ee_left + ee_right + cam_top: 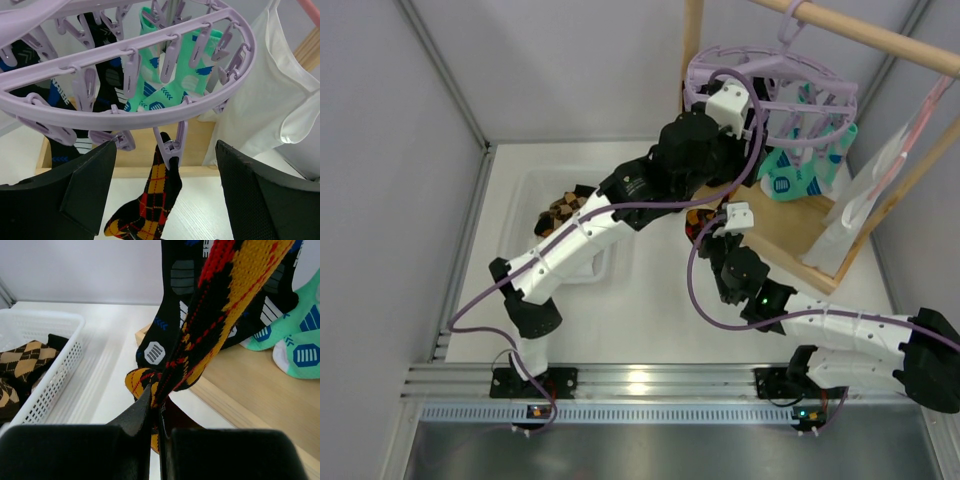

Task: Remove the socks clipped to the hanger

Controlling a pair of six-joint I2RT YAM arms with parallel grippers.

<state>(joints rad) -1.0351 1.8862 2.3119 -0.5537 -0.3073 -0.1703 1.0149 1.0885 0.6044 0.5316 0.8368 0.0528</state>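
Observation:
The lavender hanger (790,85) hangs from a wooden rod. In the left wrist view its ring (150,107) fills the top. An orange-and-black argyle sock (155,200) hangs from one clip peg (172,142). My left gripper (167,195) is open, its jaws wide apart on either side of that peg and sock. My right gripper (162,410) is shut on the lower end of the same argyle sock (225,315), which is pulled taut. Mint-teal socks (170,85) and black socks (105,75) are still clipped on.
A white basket (535,200) at the left holds tan argyle socks (20,365). The rack's wooden base (260,385) lies under the hanger. A white garment (260,110) hangs right of the hanger. Grey walls stand behind and beside the table.

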